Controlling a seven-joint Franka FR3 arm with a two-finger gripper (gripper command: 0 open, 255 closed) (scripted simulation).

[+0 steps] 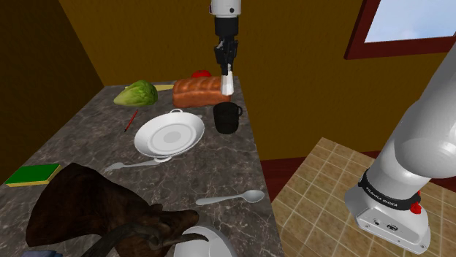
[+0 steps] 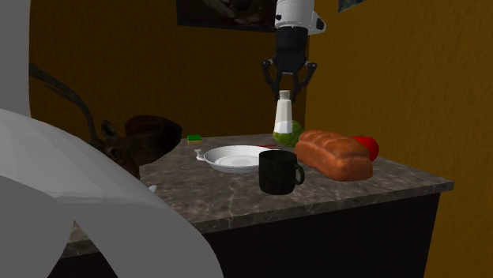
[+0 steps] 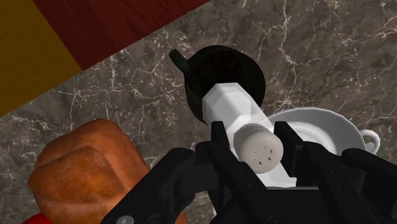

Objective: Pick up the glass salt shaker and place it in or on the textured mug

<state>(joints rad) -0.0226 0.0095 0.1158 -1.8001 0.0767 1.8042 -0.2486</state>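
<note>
Plainly the black gripper (image 1: 226, 71) is clamped on the cap end of the white salt shaker (image 1: 229, 86), which hangs near upright, long axis vertical, high over the dark veined counter (image 1: 219, 168), with the black mug (image 1: 226, 117) at six o'clock below, well apart.

Along the far edge of the worktop (image 1: 234, 164), from the shoulder view's left to right: lettuce (image 1: 137, 93), then bread loaf (image 1: 199, 90), with tomato (image 1: 201, 74) behind the loaf at the far corner. In front of the loaf, by the edge nearest the stand: mug (image 1: 226, 117). Just beside the mug, toward the middle: handled dish (image 1: 169, 134). Above the mug, apart from it: salt shaker (image 1: 227, 82), clasped in the gripper (image 1: 226, 69). Between lettuce and dish: pencil (image 1: 131, 120). In front of the dish: utensil (image 1: 128, 166); nearer the stand-side edge, spoon (image 1: 232, 197). By the opposite edge: flat pad (image 1: 31, 174). At the near end: horned animal head, with bowl (image 1: 203, 241) beside it.
</note>
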